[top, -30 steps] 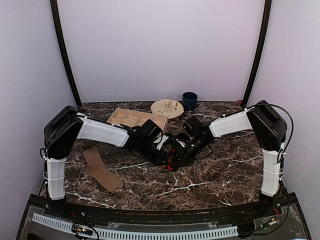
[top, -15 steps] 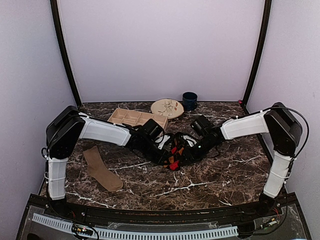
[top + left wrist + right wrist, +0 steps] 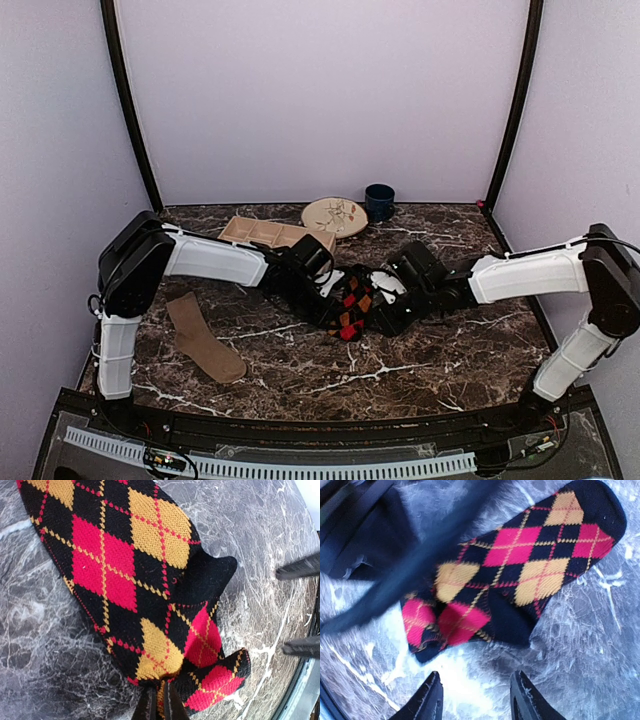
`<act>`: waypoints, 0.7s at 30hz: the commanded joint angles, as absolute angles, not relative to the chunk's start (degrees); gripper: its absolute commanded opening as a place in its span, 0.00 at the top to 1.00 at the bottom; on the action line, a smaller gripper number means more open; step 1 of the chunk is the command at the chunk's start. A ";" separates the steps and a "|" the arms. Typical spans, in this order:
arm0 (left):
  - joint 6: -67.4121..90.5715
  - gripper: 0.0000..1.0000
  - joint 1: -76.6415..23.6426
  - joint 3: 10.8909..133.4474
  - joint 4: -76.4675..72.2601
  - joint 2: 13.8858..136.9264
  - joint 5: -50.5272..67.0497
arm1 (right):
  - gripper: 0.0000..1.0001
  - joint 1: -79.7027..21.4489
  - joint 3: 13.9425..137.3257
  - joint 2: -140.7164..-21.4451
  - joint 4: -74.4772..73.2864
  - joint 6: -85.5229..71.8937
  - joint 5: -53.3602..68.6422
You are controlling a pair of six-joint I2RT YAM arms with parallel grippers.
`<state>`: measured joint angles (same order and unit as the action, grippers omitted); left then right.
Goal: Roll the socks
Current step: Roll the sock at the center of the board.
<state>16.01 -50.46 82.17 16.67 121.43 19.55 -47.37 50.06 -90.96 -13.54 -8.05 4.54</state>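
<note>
knitwear is lying in the middle of the dark marbled table [image 3: 450, 350]: a black knitted argyle sock [image 3: 352, 305] with red and orange diamonds, spread mostly flat between the two arms. the left claw [image 3: 160, 702] is clenching on a fold at its crumpled end. the right claw [image 3: 477, 700] is hanging released just beside the sock, with only marble between its fingers. a plain soft tan-brown sock [image 3: 205, 340] is lying well apart, toward the near left. both are looking light, limp and grippy rather than slick, so i am judging that a pinch at a toe or cuff edge is suiting them best, though the fabric is bunching easily. open marble is spreading near and right, while a compartmented wooden tray [image 3: 270, 235], a round patterned plate [image 3: 335, 215] and a dark blue mug [image 3: 379, 200] are crowding the far edge.
</note>
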 commanded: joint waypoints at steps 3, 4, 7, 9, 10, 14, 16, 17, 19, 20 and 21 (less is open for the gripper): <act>11.80 0.99 -49.89 81.33 25.63 125.83 21.41 | 0.54 -53.89 44.33 -83.87 -8.39 -3.09 -8.96; 11.18 0.99 -49.65 81.50 25.88 125.93 22.05 | 0.53 -55.23 43.60 -83.18 -8.10 -2.75 -10.09; 9.64 1.00 -49.23 82.03 27.05 126.07 23.31 | 0.51 -57.97 42.17 -81.35 -7.02 -1.73 -13.31; 8.83 0.99 -49.06 82.42 27.91 126.24 24.03 | 0.50 -59.59 41.72 -81.04 -6.39 -1.00 -14.95; 8.42 0.99 -49.04 82.52 28.30 126.34 24.53 | 0.50 -60.52 41.67 -81.29 -6.07 -0.21 -15.72; 7.28 1.00 -48.96 82.73 30.09 127.04 26.68 | 0.50 -64.13 42.18 -83.84 -4.22 1.99 -18.93; 6.88 1.00 -48.96 82.65 30.69 127.13 27.31 | 0.50 -65.41 42.27 -85.24 -2.75 2.99 -19.92; 6.70 1.00 -48.96 82.54 30.93 127.13 27.45 | 0.50 -65.80 42.50 -85.98 -2.16 3.32 -20.06; 6.28 1.00 -48.96 82.33 31.47 127.13 27.81 | 0.50 -66.48 42.77 -87.40 -0.84 4.14 -20.52; 6.10 1.00 -48.96 82.24 31.71 127.19 27.92 | 0.49 -66.82 42.79 -88.23 -0.27 4.59 -20.75; 5.96 1.00 -48.89 82.12 31.88 127.18 28.07 | 0.49 -67.21 42.80 -88.77 0.32 4.90 -21.08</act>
